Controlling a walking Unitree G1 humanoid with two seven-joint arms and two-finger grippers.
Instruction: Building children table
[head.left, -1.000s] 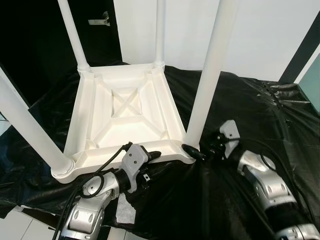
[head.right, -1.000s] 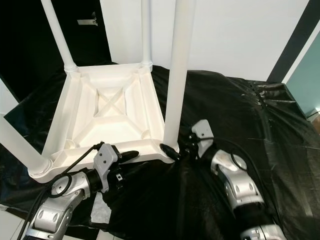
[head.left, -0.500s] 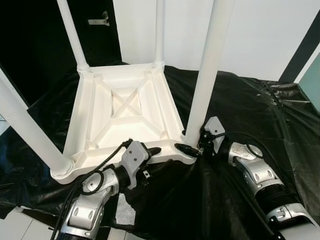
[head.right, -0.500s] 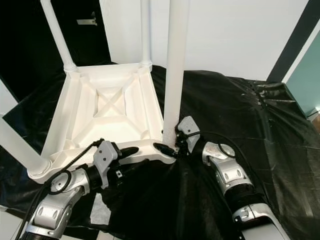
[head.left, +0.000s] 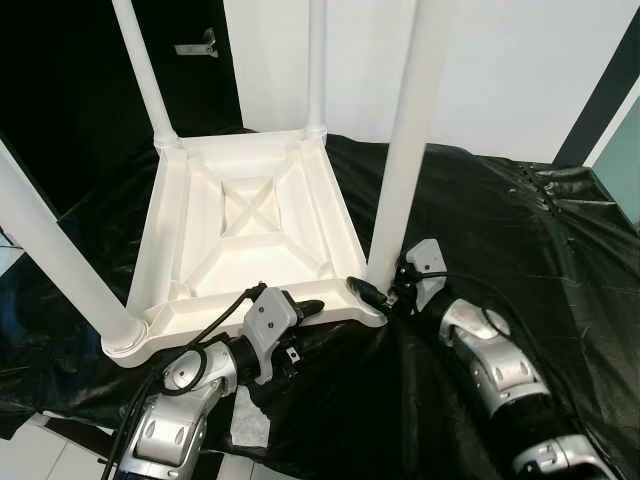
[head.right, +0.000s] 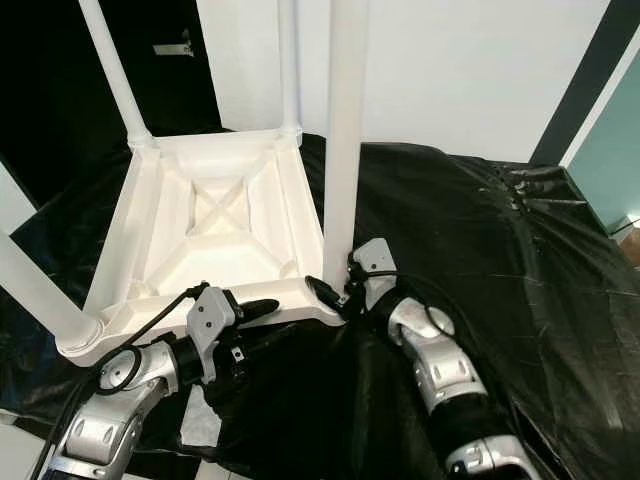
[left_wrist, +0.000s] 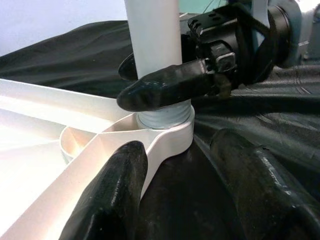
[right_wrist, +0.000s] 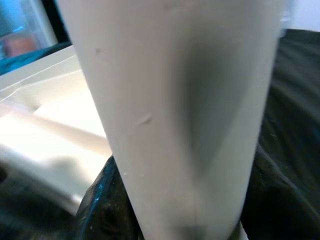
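R gripper (head.left: 375, 293) has slid in from the right over the last sec and now clamps the base of the near-right leg (head.left: 405, 160), fingers either side of the post right at its socket; the R wrist view is nearly all white post, so it's closed on the leg. That means the leg is seated and this looks like the twist-tight step, prob the last joint to finish.

L gripper (left_wrist: 185, 200) hasn't budged: fingers spread apart, straddling the near rim of the tabletop (head.left: 250, 230), one finger above the rim, one below on the black sheet (head.left: 520, 220). Not clamped that I can see, more bracing the edge.

The table sits upside down, centre-left of frame, ribbed underside up with an X brace in the middle.

Count:
- legs: 4, all standing in corner sockets – far-left leg (head.left: 145, 70), far-right leg (head.left: 316, 60), near-left leg (head.left: 55, 255), plus the gripped one
- tabletop: 1
- grippers: 2
- a pale scrap (head.left: 250, 418) on the sheet, lower left by the L arm: 1

Risk, as I judge it: the long post could lean if the twist isn't straight.
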